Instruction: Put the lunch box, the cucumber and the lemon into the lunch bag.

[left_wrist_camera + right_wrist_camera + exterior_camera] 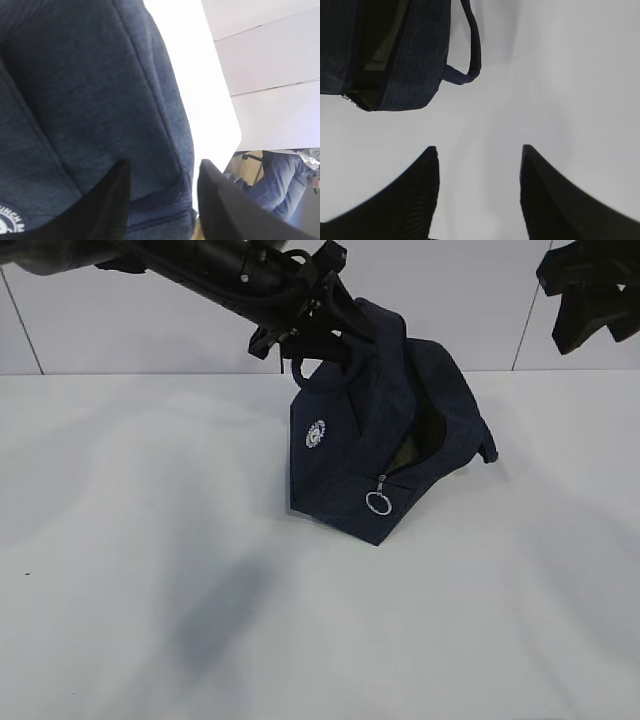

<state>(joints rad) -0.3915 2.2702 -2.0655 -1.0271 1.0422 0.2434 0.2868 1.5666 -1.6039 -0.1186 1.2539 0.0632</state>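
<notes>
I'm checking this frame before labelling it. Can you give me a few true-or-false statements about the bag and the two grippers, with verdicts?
1. The lunch bag is tilted, lifted on one side by the left gripper. True.
2. The bag's zipper is fully closed. False: the top gapes open, with the silver ring pull hanging at the lower end of the opening.
3. The right gripper is holding the bag's loop handle. False: it is open over the bare white table, apart from the handle.
4. A pale greenish surface shows inside the opening. True, though what it is cannot be told.
5. A lemon lies on the table beside the bag. False: no lemon is in view.
</notes>
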